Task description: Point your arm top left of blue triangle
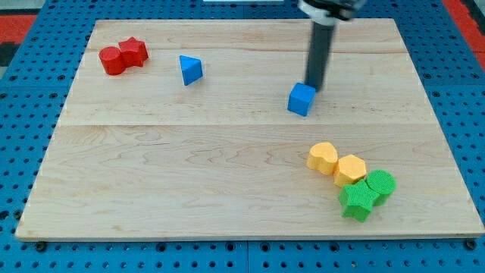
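Note:
The blue triangle lies on the wooden board toward the view's upper left. My tip is far to its right, at the upper right edge of a blue cube, touching or nearly touching it. The dark rod rises from there to the view's top.
A red cylinder and a red star-like block sit together left of the blue triangle. At the view's lower right are a yellow heart-like block, a yellow hexagon-like block, and two green blocks.

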You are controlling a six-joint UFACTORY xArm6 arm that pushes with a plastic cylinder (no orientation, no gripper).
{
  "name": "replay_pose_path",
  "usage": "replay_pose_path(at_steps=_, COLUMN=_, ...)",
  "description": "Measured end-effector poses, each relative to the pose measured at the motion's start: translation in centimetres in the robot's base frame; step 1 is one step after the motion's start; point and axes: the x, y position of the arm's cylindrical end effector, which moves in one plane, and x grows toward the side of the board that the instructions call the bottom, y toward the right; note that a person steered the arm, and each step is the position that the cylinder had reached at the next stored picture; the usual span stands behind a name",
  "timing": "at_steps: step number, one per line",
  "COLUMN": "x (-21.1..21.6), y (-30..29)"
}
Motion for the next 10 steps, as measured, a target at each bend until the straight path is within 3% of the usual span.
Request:
replay_pose_path(at_steps=2, x=-3.9, y=-6.0)
replay_pose_path(at_steps=4, x=2.2, y=1.3)
replay_pose_path(at_steps=5, x=-3.0, y=-0.5)
replay_pose_path(at_steps=6, x=-7.7, y=-8.9)
replay_pose_path(at_steps=7, x=-15.9, y=-17.2)
replay_pose_path(at_steps=8, x=-18.4, y=-25.3)
replay_pose_path(at_steps=9, x=-12.8, y=-21.2)
replay_pose_path(at_steps=10, x=-10.6, y=-23.6)
